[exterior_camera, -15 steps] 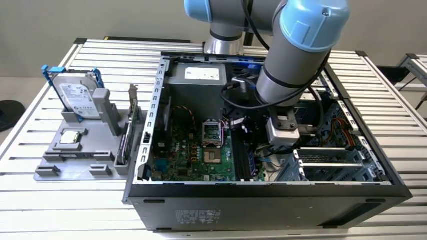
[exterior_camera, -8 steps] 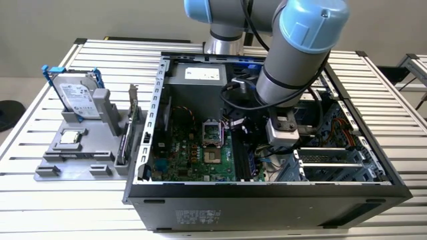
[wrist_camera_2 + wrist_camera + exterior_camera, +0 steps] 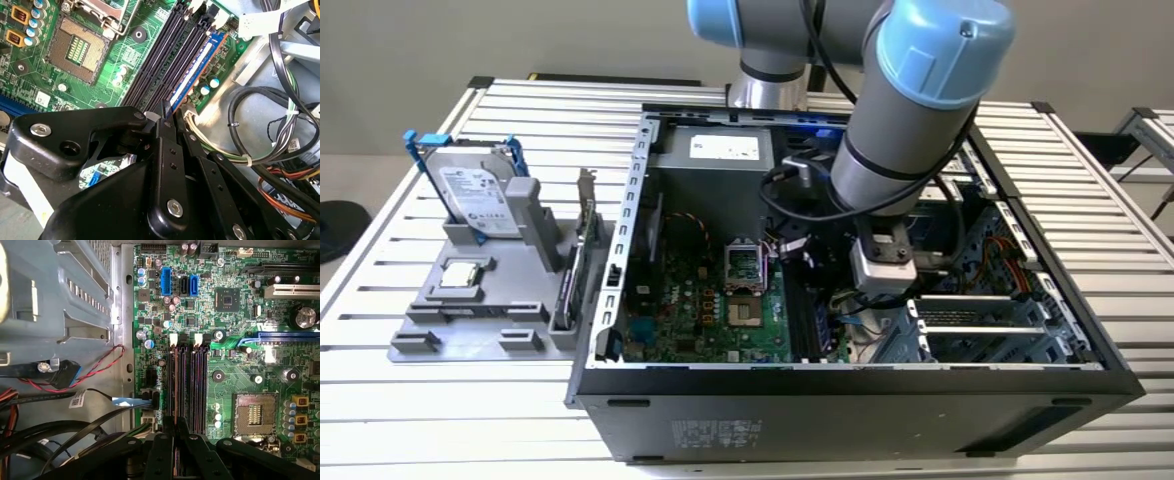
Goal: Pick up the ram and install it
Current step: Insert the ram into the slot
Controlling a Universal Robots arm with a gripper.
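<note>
Inside the open computer case (image 3: 854, 385), the gripper (image 3: 167, 116) sits low over the memory slots (image 3: 187, 382) beside the empty CPU socket (image 3: 256, 414). Fingers nearly closed on the thin edge of the ram (image 3: 192, 77), which stands upright in the outermost slot. Picking up looks done; whether it is fully seated I cannot tell.

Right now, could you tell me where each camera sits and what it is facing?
Exterior view: off the arm, above the open computer case, showing the arm reaching inside.
First wrist view: on the wrist, along the memory slots; the gripper shows.
Second wrist view: on the wrist, at the slots obliquely, behind the gripper.
Both wrist views share the slots, CPU socket and gripper.
</note>
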